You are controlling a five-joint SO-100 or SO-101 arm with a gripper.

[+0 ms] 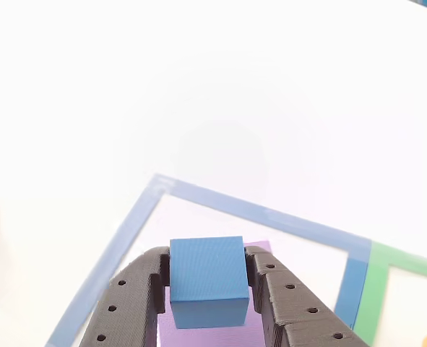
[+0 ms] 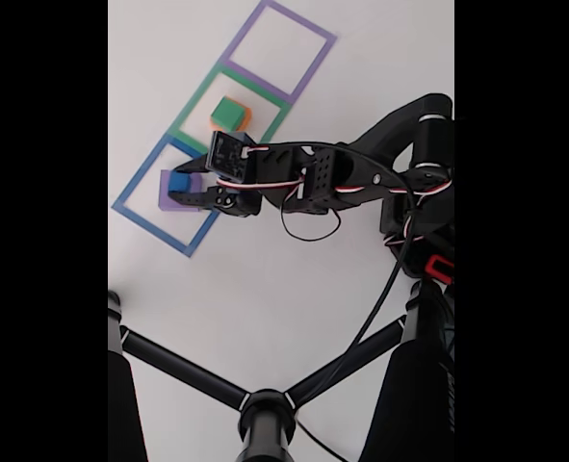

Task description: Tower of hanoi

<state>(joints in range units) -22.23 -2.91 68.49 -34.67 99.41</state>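
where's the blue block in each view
Other view: blue block at bottom centre, between the gripper fingers, over the purple block.
Fixed view: blue block left of centre, at the gripper tip, inside the blue taped square.
Shared landmark: the blue taped square.

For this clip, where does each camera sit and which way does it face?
Other view: rides low behind the pincer, facing forward over the white table; both black fingers flank the blue block above the purple block.
Fixed view: high above, looking down on the taped squares and the whole arm.
Shared: blue block, purple block, pincer.
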